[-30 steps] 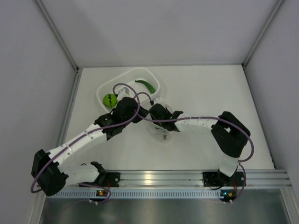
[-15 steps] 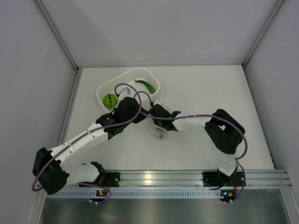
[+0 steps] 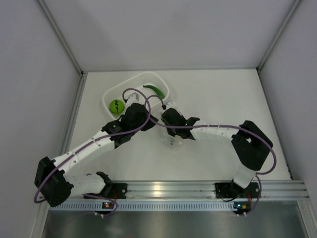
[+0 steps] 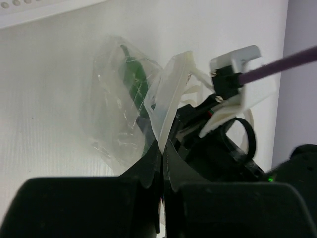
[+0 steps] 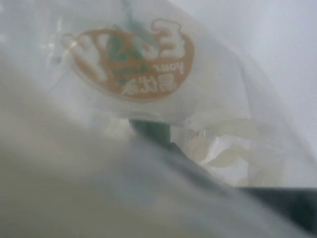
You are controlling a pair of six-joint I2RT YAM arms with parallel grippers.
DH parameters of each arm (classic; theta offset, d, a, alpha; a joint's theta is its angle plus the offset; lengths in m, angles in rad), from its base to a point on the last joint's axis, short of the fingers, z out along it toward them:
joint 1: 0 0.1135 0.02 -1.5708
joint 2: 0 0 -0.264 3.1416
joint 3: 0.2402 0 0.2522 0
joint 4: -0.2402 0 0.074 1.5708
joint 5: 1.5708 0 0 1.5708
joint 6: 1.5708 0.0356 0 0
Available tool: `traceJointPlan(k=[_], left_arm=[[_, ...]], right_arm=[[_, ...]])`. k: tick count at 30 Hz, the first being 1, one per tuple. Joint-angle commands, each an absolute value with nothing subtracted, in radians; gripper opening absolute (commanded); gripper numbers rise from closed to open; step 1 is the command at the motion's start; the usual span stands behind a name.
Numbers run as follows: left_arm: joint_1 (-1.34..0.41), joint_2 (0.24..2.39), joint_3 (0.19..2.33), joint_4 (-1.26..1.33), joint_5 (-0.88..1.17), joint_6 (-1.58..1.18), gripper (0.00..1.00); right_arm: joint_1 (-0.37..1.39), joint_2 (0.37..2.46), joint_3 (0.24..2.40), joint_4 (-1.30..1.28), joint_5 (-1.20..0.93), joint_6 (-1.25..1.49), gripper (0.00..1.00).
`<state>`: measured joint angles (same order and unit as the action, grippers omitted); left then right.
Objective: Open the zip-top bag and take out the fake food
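The zip-top bag (image 3: 172, 141) lies crumpled on the white table between my two grippers. My left gripper (image 4: 163, 148) is shut on the bag's white zip rim (image 4: 168, 94) and holds it up. One dark green pod (image 4: 132, 74) shows inside the bag. My right gripper (image 3: 167, 130) sits at the bag's mouth. In the right wrist view the bag's film (image 5: 213, 74) covers the lens, so its fingers are hidden; the pod (image 5: 148, 130) shows just behind the film. A lime-green ball (image 3: 116, 105) and another pod (image 3: 156, 90) lie in the white basket (image 3: 130, 84).
The white perforated basket stands just behind both grippers at the back left. Purple cables loop over both wrists (image 3: 136, 94). Grey walls close off the table on the left, back and right.
The right arm's elbow has swung out to the right and its wrist has shifted slightly toward the back over the bag. The left arm has held still with the rim.
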<state>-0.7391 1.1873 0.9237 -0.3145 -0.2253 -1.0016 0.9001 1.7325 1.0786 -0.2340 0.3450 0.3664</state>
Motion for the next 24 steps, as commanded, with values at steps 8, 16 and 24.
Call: traceJointPlan(k=[8,16,24], left_arm=[[-0.738,1.160,0.971,-0.270,-0.276,-0.914,0.00],[-0.738,1.170,0.991,-0.273,-0.284,-0.798,0.00],[-0.738,1.267,1.046,-0.270,-0.057,-0.628,0.00]], right_arm=[[0.946,1.534,1.112,-0.305,0.359,0.342,0.18],[0.985,1.427,1.123,-0.333,0.311,0.328,0.18],[1.002,1.399,1.127,-0.334,0.340,0.314,0.17]])
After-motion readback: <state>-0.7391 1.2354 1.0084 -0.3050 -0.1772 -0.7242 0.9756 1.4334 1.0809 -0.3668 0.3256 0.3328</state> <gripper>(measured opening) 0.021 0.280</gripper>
